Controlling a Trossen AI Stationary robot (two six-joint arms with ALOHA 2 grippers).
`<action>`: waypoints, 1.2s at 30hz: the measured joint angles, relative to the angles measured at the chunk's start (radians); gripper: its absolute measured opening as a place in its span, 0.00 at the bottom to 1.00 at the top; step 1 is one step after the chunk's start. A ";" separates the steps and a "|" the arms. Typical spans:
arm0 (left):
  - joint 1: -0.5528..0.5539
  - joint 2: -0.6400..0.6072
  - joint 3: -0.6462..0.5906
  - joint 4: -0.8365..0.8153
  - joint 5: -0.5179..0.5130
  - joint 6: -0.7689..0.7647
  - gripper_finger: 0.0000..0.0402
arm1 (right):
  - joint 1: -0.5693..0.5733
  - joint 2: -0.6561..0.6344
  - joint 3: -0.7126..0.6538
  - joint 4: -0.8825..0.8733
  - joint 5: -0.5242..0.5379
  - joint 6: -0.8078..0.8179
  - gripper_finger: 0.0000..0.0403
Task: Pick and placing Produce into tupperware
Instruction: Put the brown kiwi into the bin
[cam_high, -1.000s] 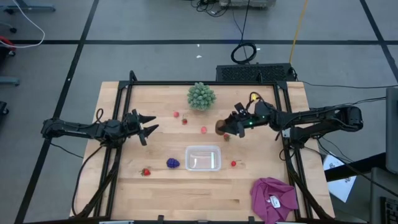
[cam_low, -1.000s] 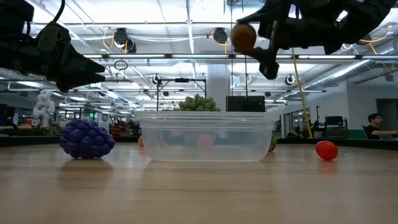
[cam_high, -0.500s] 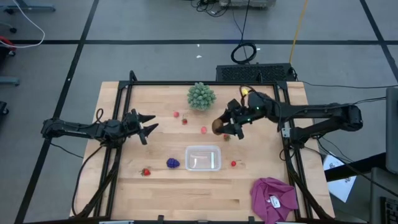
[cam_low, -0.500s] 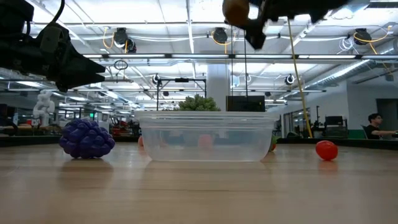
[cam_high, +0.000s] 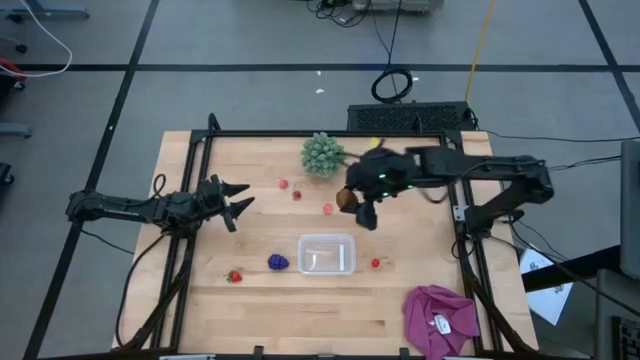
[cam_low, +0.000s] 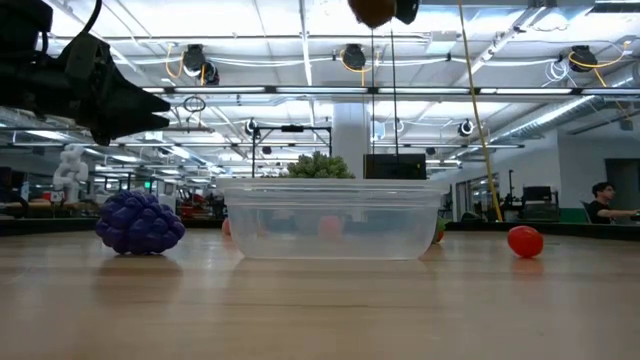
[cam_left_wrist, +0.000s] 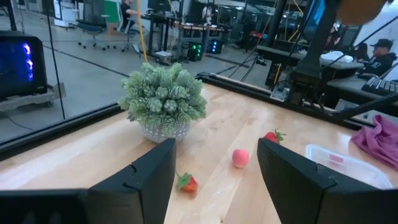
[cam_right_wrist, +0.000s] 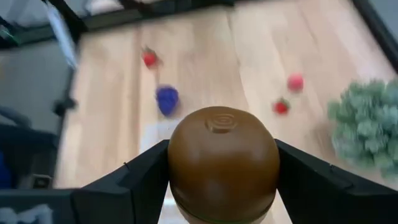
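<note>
Kiwi (cam_right_wrist: 222, 163), brown and oval, sits pinched between the jaws of my right gripper (cam_high: 356, 207), held high above the tabletop (cam_high: 250, 300), between the green spiky ball (cam_high: 324, 154) and the tupperware (cam_high: 327, 253). Tupperware looks empty, mid-tabletop. Grape cluster (cam_high: 278, 262) lies just beside its left wall; one smooth red fruit near its right side, a strawberry farther left. My left gripper (cam_high: 238, 202) waits over the left side, jaws spread, holding nothing.

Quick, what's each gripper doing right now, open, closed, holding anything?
Left gripper: open, holding nothing.
Right gripper: shut on the kiwi, lifted above the table.
</note>
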 joint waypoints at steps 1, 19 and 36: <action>0.000 0.000 0.000 0.003 0.000 -0.001 0.57 | 0.000 0.030 0.020 -0.042 0.001 0.004 0.62; 0.000 0.000 0.000 -0.013 0.000 0.003 0.57 | 0.070 0.345 0.082 -0.191 -0.004 0.121 0.62; 0.000 0.000 0.000 -0.016 -0.019 0.020 0.57 | 0.217 0.393 0.082 -0.077 -0.005 0.266 0.62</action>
